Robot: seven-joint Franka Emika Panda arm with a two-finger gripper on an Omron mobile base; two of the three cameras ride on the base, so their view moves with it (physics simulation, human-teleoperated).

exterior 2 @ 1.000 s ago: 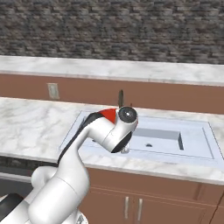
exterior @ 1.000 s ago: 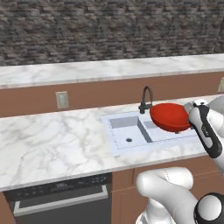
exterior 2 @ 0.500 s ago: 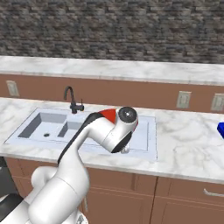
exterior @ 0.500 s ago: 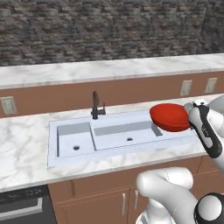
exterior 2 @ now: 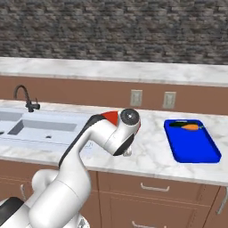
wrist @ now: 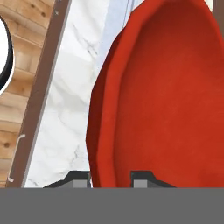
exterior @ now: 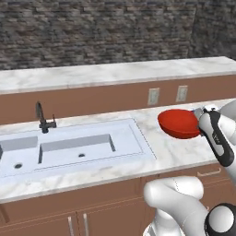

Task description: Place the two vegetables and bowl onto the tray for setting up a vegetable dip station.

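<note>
The whole scene has been carried sideways by the driving base: the sink is now set far to the left, and the blue tray has been brought into sight on the marble surface, so delivery is judged near. On the tray the carrot is seen, with what may be the dark green vegetable beside it. The red bowl is held aloft short of the tray, its rim pinched by the narrowed end effector
</note>
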